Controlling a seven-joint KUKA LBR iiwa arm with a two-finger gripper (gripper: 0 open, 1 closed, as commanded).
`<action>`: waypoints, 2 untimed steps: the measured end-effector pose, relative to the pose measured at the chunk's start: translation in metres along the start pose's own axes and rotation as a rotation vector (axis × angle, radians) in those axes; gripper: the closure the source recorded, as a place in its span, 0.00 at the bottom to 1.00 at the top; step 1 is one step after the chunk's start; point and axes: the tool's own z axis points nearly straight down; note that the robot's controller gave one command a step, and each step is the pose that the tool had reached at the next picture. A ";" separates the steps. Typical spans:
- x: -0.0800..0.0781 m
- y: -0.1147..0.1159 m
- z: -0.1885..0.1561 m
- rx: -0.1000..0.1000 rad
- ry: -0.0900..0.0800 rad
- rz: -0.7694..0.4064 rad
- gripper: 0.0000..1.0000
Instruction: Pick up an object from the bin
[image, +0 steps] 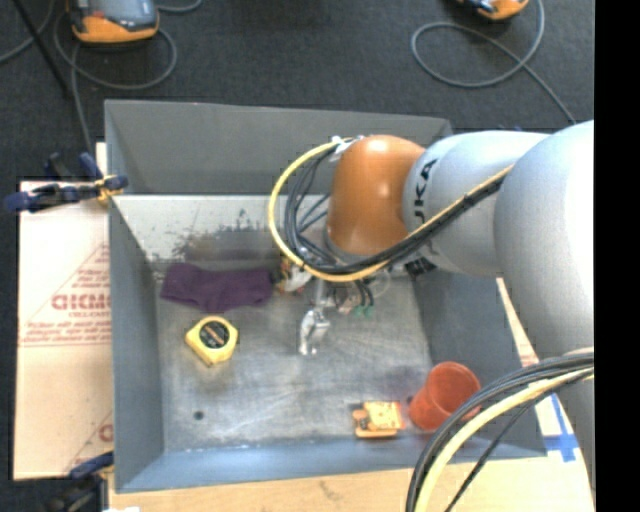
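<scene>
My gripper hangs below the orange wrist cover over the middle of the bin floor, its metal fingers pointing down and close together with nothing seen between them. A purple cloth lies to its left near the back wall. In front of the cloth, a yellow and black tape measure rests on the floor. A small orange and yellow block lies near the front wall, right of the gripper. An orange cup lies on its side in the front right corner.
The arm and its cables cover the bin's back right part. Bare floor stretches between the tape measure and the gripper and along the front left.
</scene>
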 end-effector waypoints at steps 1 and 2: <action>-0.009 -0.008 -0.023 -0.003 0.018 0.030 0.00; -0.012 -0.012 -0.041 -0.002 0.012 0.050 0.00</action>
